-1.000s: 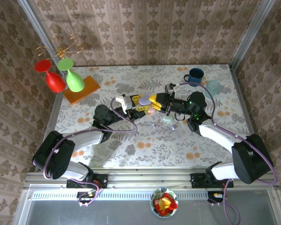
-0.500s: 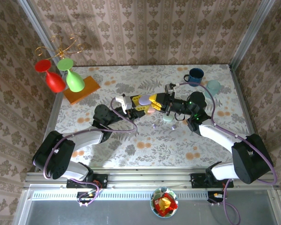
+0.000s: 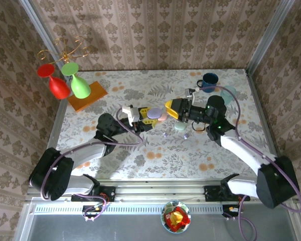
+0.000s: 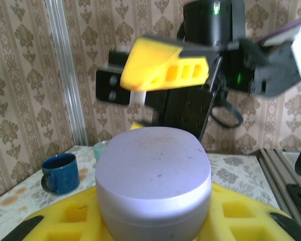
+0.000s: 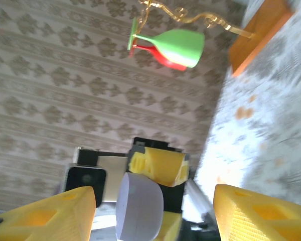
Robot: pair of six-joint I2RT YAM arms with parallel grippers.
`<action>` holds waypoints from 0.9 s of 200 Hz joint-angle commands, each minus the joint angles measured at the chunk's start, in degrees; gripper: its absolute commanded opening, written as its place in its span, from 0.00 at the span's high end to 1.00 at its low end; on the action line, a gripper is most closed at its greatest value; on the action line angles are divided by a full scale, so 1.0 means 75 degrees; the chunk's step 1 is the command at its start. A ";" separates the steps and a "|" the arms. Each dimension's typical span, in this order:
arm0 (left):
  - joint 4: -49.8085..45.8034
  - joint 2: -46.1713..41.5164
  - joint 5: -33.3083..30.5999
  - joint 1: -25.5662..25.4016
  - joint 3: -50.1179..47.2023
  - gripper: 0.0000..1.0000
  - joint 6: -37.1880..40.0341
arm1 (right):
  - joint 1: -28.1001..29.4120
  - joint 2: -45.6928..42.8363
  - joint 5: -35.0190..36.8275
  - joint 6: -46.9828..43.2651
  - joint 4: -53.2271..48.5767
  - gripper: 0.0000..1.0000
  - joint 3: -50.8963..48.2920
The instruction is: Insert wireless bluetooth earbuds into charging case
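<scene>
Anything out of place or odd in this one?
The lilac case in the left pincer looks shut, while a tiny bud lies loose on the table. Nothing looks spilled or damaged.

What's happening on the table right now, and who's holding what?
The left gripper is clamped on a lilac case, held up above the table with its lid apparently shut. The right gripper faces it, open and holding nothing. A tiny earbud lies loose on the table near a mint case. No bud is in the lilac case yet.
</scene>
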 commanded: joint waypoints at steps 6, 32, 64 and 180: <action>-0.1298 -0.0594 0.0193 0.0021 -0.0046 0.63 0.0769 | 0.0184 -0.1066 0.1423 -0.3721 -0.2982 0.35 0.0615; -0.2441 -0.0976 0.0078 -0.0065 0.0054 0.63 0.1261 | 0.0562 -0.1728 0.2344 -0.5252 -0.3158 0.33 0.0527; -0.2243 -0.1125 -0.0047 -0.0102 -0.0123 0.64 0.1142 | 0.1341 -0.1957 0.3161 -0.7194 -0.3466 0.29 0.0613; -0.1698 -0.1080 -0.0151 -0.0132 -0.0181 0.64 0.0893 | 0.2565 -0.0850 0.4443 -0.8943 -0.3460 0.28 0.1036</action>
